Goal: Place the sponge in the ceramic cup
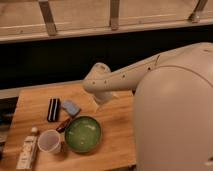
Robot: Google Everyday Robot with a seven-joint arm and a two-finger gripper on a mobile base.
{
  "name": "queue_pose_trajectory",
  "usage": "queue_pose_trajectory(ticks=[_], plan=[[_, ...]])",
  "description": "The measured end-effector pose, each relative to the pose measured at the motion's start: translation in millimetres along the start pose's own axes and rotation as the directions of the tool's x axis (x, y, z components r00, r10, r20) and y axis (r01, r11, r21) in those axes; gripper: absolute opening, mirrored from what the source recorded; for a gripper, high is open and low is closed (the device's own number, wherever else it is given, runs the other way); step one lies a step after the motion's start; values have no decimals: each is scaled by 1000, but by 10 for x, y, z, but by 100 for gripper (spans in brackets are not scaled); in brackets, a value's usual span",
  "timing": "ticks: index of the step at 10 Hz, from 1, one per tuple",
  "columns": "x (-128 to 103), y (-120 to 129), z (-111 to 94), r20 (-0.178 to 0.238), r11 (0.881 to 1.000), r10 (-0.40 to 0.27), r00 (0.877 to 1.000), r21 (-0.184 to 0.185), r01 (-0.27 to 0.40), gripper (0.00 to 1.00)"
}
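Observation:
The light-blue sponge (71,107) lies flat on the wooden table (117,135), right beside a black ribbed block (53,109). The white ceramic cup (49,141) stands upright near the table's front left, touching the left side of a wide green bowl (83,134). My white arm reaches in from the right, and its end with the gripper (102,99) hangs over the table just right of the sponge and behind the bowl. It touches neither the sponge nor the cup.
A pale bottle (27,152) lies at the front left corner beside the cup. A small reddish-brown item (63,124) rests between the sponge and the bowl. My large white body fills the right side. A dark wall and railing run behind the table.

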Motion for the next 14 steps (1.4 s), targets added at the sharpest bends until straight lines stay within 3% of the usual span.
queue_pose_trajectory(ticks=[4,6,7,8,9,10,11,12,14], plan=[[-16,-7,-14,6,1000,-13,1000,11,12,80],[-169,11,-93,40,994,-103,994,42,102,80],[-344,68,-162,67,984,-175,982,57,171,80],[-551,186,-250,111,967,-254,961,60,249,80],[-750,302,-359,168,949,-316,934,55,311,80],[-976,464,-508,245,924,-379,892,50,379,80],[-1076,553,-580,280,910,-408,869,50,411,80],[-1141,605,-634,303,901,-425,853,52,431,80],[-1146,606,-639,306,900,-428,851,52,433,80]])
